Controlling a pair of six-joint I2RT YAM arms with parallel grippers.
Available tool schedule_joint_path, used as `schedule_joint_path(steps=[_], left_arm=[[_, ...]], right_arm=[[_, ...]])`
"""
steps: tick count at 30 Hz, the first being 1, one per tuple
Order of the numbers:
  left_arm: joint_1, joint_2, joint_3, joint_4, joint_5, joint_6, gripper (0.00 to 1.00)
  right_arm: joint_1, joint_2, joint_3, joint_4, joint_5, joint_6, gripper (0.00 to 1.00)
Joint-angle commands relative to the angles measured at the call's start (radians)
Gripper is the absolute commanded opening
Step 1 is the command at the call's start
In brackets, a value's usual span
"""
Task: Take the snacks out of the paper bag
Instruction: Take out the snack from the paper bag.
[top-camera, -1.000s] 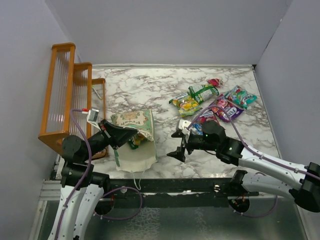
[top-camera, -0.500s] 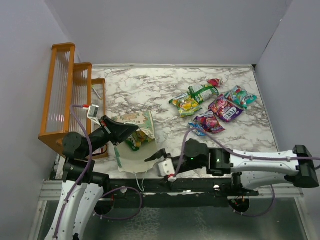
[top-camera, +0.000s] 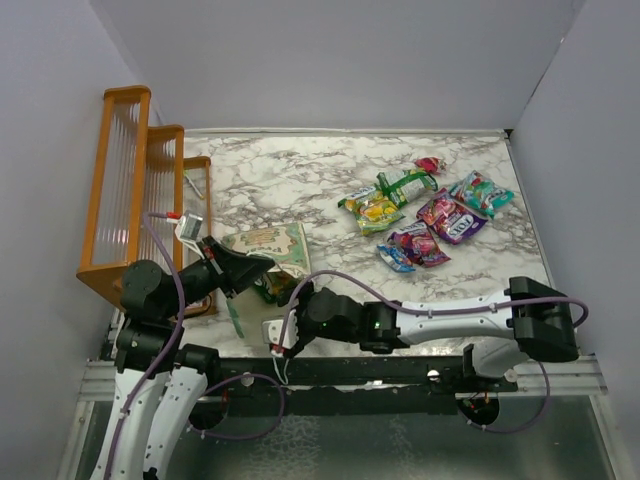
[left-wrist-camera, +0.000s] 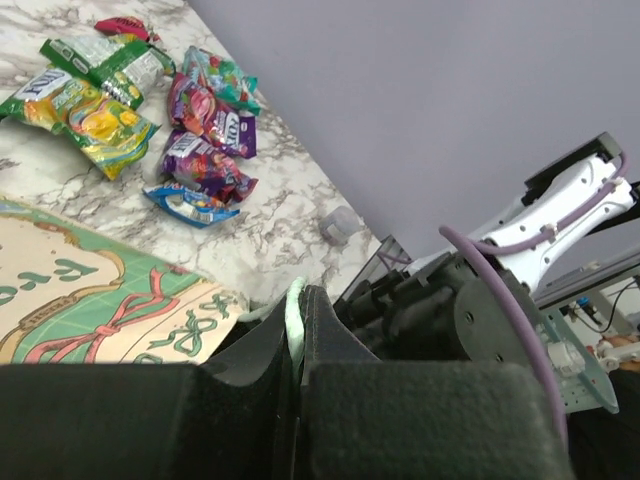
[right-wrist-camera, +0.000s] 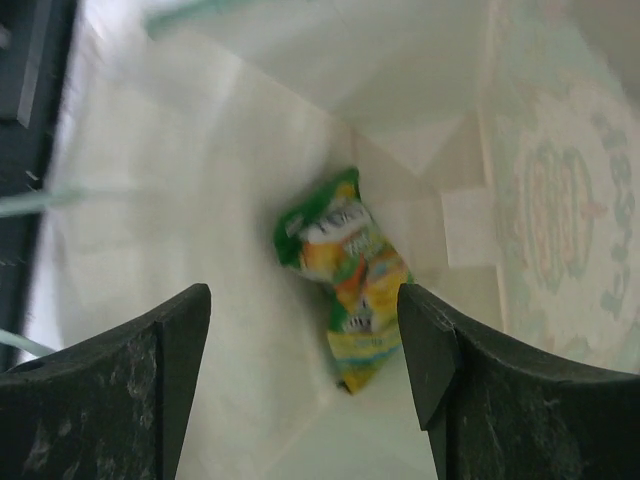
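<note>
Left hand (left-wrist-camera: 298, 318) clenched on the rim of the paper bag (top-camera: 265, 243), the right hand (right-wrist-camera: 303, 300) sits at its mouth, fingers spread and empty. One green-yellow snack (right-wrist-camera: 345, 265) lies just ahead between them; a deeper reach, then closing, looks next.

From above, the right claw (right-wrist-camera: 303, 300) is visible at the mouth of the mint-green paper bag (top-camera: 268, 243); the green-and-yellow glossy packet (right-wrist-camera: 350, 275) there is blurred, print unreadable.
</note>
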Motion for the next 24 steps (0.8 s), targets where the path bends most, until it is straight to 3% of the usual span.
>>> schedule_joint_path(steps=[1,5,8,13,24], left_arm=[[0.006,-0.021,0.022,-0.099,-0.001,0.090,0.00],[0.005,-0.028,-0.013,-0.044,0.019,0.049,0.00],[0.005,-0.023,-0.021,-0.012,0.027,0.028,0.00],[0.005,-0.013,-0.015,0.003,0.029,0.023,0.00],[0.005,-0.022,-0.016,0.012,0.025,0.013,0.00]], right_arm=[[-0.072,-0.059,-0.093,0.049,0.082,-0.045,0.74],[-0.144,-0.152,-0.187,0.081,0.018,-0.081,0.74],[-0.164,-0.165,-0.190,0.052,-0.008,-0.132,0.73],[-0.163,-0.171,-0.176,0.075,-0.175,-0.269,0.73],[-0.164,0.064,0.028,0.020,-0.193,-0.457,0.63]])
